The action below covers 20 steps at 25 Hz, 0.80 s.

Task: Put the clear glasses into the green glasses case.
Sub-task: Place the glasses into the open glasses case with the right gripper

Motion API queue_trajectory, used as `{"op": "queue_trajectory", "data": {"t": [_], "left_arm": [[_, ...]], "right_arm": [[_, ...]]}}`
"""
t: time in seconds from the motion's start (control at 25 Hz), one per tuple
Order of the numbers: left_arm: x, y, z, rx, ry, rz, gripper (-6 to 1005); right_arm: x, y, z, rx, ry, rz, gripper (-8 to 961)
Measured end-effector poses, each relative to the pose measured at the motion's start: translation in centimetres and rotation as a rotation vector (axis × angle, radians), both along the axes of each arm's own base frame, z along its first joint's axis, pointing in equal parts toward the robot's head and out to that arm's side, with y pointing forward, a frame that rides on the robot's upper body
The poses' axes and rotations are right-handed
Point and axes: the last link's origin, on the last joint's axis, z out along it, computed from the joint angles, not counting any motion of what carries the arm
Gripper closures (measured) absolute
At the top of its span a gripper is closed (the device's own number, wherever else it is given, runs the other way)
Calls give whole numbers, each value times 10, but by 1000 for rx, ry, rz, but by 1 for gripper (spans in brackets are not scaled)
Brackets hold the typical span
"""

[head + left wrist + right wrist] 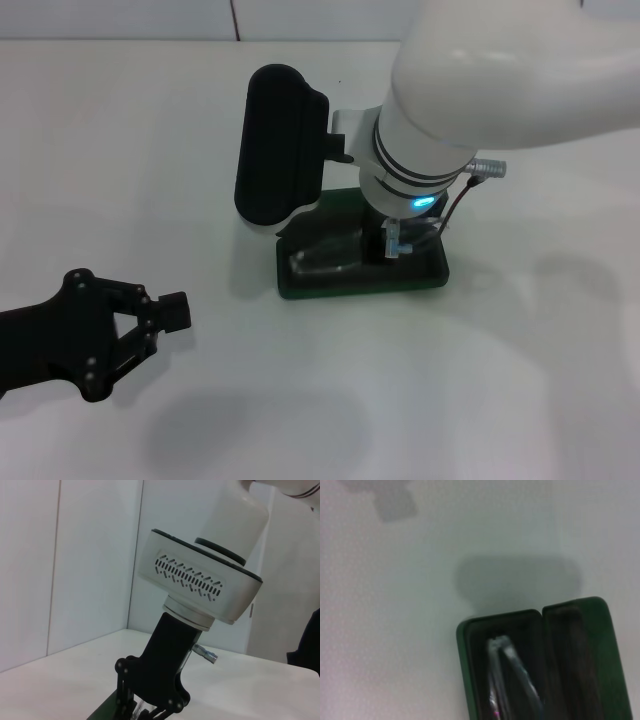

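Right tool (pixel 392 245) tips and green glasses case (pixel 300 283) rear behind arm.
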Motion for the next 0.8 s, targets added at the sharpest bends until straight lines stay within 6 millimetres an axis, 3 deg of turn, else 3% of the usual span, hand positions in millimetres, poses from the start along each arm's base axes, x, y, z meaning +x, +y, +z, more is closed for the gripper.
{"op": "queue_trajectory", "data": {"t": [0.36, 0.8], "left_arm": [[0, 0, 0, 1, -2, 1, 940], [-2, -2, 0, 2, -5, 14, 940]], "right_arm": [[-2, -3, 1, -6, -6, 6, 788], [-13, -23, 3, -53, 23, 41, 726]]}}
